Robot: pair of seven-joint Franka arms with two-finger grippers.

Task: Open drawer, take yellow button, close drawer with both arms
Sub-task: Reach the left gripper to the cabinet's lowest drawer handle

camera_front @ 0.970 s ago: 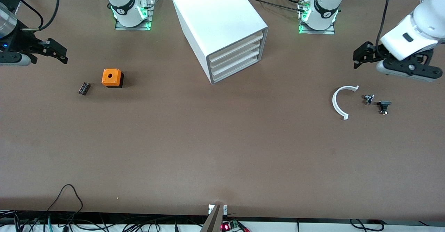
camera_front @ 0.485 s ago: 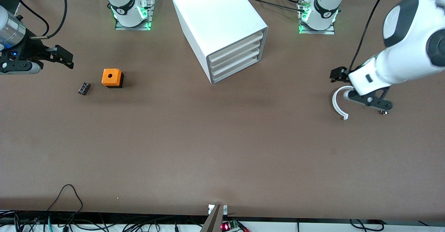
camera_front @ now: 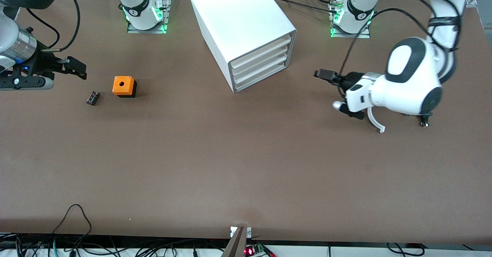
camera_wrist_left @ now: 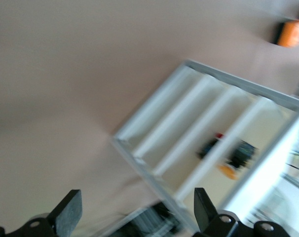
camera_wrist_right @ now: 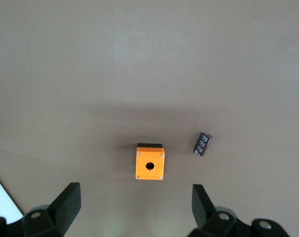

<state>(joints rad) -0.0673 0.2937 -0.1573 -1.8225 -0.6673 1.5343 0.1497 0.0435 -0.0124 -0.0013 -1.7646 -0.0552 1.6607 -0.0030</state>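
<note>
Black and spread wide, the left tool hung over the brown surface beside the cabinet, facing its white fronts. The drawer, the highest of four, was closed. Toward the other end, the right tool, also spread, hung near an orange cube.
</note>
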